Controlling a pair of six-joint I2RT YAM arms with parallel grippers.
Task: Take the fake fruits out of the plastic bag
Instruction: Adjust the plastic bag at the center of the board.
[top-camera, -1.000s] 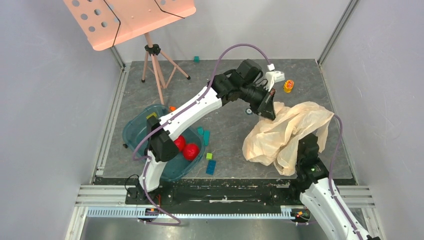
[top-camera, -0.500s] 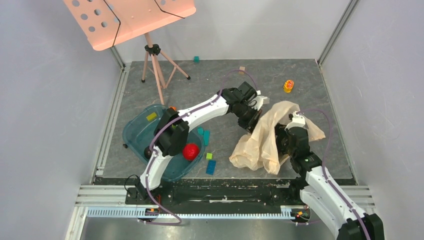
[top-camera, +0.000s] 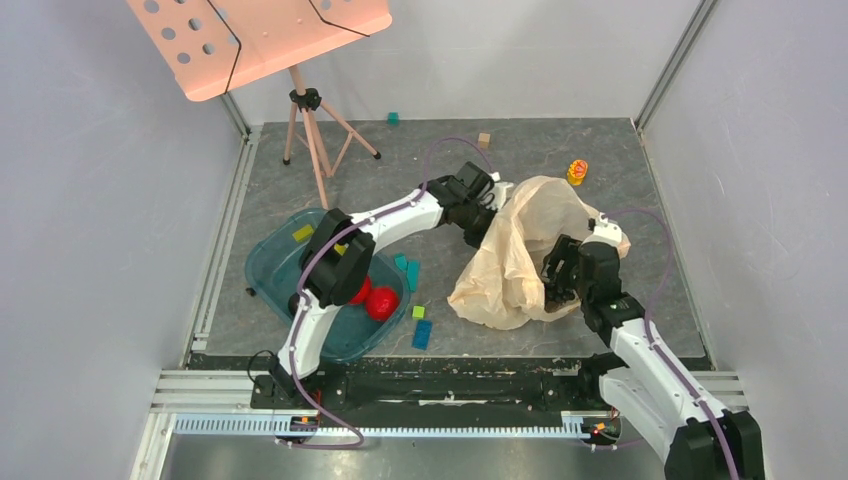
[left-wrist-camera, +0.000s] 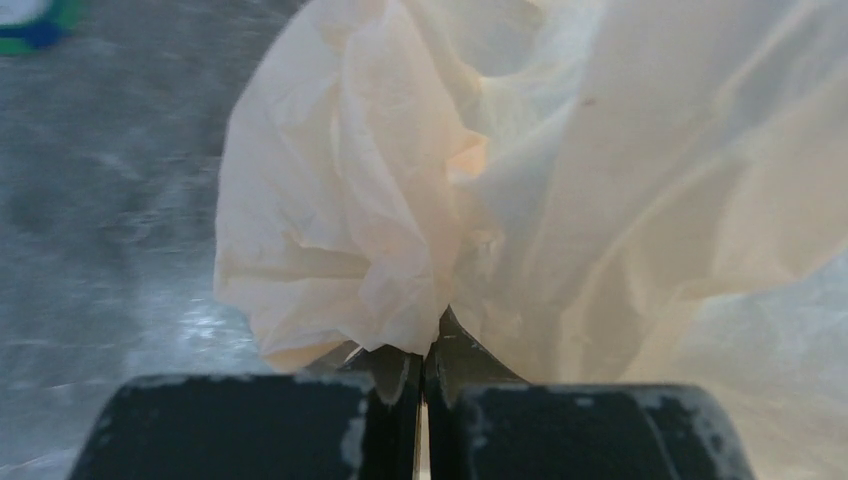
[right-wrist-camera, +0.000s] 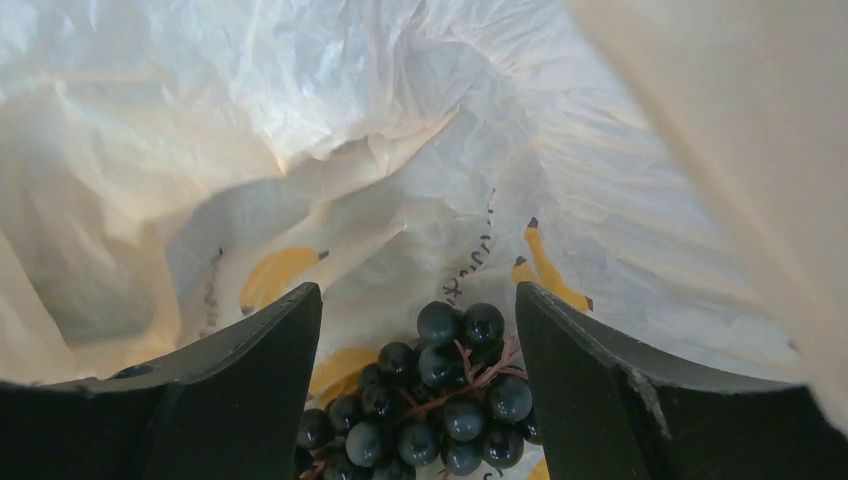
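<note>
A grey marbled bench (top-camera: 440, 160) sits between pale walls. At 11 o'clock stands a peach music stand (top-camera: 260, 35) on a tripod. At 8 o'clock lies a teal tray (top-camera: 262, 262), and in it are a yellow block (top-camera: 303, 233) and two red apples (top-camera: 381, 303). The apples touch each other, and the left arm (top-camera: 390, 218) crosses over the tray and partly hides one of them. Just beside the tray, toward 6 o'clock, lie small teal, green and blue blocks (top-camera: 419, 312). A tan cube (top-camera: 484, 140) sits at 12 o'clock.

The left jaws are pressed together on a bunched fold of the bag (top-camera: 510, 260) at its upper left edge and hold that edge off the bench. The bag spreads crumpled over the middle right, from 1 to 4 o'clock. A yellow-orange toy (top-camera: 577, 171) stands just beyond it at 1 o'clock, apart from the plastic.

The right arm (top-camera: 640, 350) reaches in from 5 o'clock, with the right jaws inside the bag's opening and spread wide. In the right wrist view the grapes (right-wrist-camera: 440, 405) lie on the printed inner plastic between the two fingers (right-wrist-camera: 240, 390). Whether either finger touches them cannot be told. From above, some of the grapes show in the bag's opening.
</note>
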